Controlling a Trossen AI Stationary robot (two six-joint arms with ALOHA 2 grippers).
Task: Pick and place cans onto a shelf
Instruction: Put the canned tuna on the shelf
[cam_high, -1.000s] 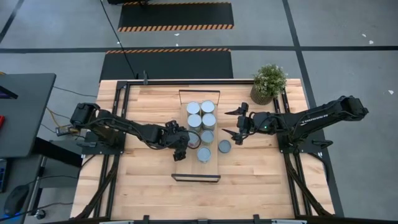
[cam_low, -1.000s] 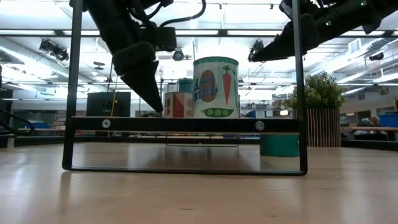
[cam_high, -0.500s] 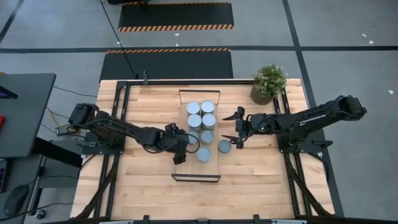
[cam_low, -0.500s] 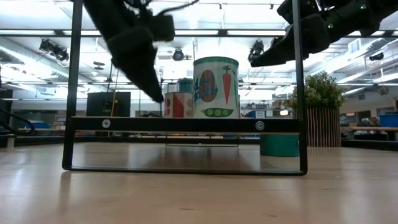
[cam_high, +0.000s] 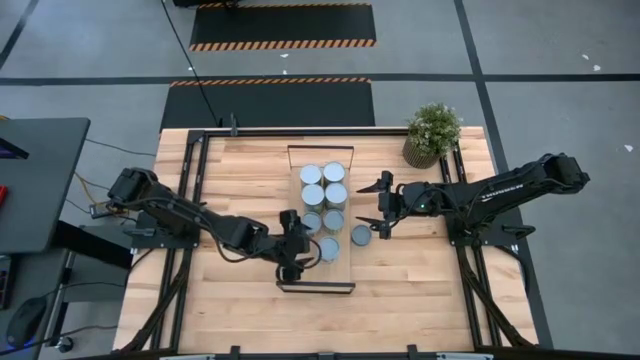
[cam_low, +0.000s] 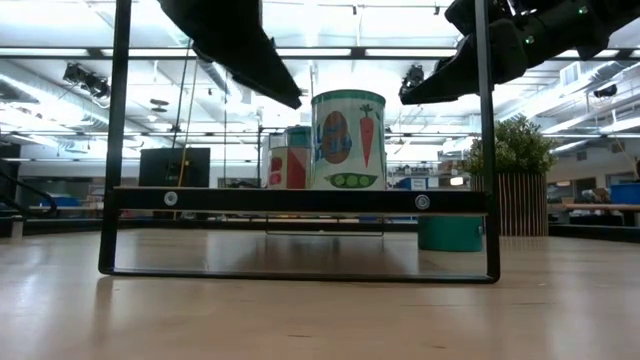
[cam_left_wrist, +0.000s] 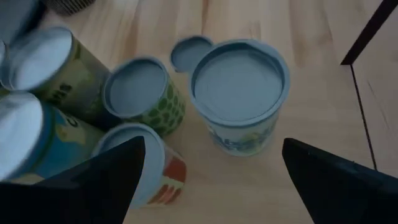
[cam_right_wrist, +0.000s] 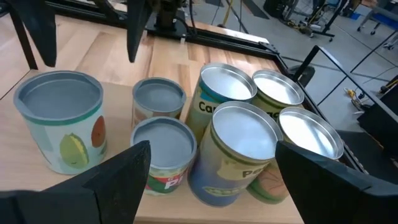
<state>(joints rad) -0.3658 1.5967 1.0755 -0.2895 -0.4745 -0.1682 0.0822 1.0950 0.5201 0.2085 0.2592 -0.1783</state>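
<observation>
"Where do the arms stand?"

"The left arm reaches low across the counter (cam_high: 240, 300) from nine o'clock; the left hand (cam_high: 292, 262) hangs over the near end of the shelf (cam_high: 346, 240), fingers (cam_left_wrist: 106, 180) spread wide, holding nothing. The right arm comes in from three o'clock, and the right hand (cam_high: 377, 203) hovers just beside the shelf, also wide open and empty."

"And the cans?"

"Seven cans (cam_high: 323, 190) stand clustered on the shelf; one lone can (cam_high: 360, 236) sits on the counter at four o'clock from them, under the right hand. A potted plant (cam_high: 431, 133) stands at the far right corner."

"Any labels?"

"The nearest can (cam_low: 347, 140) shows an egg shape, a carrot and peas. One begins 'Ca' (cam_right_wrist: 214, 102), another 'Pe' (cam_right_wrist: 239, 152); the rest is hidden."

"What changed?"

"The left hand has drawn back from the cans toward six o'clock and risen in the low view. The right hand has barely moved in the last half second."
</observation>
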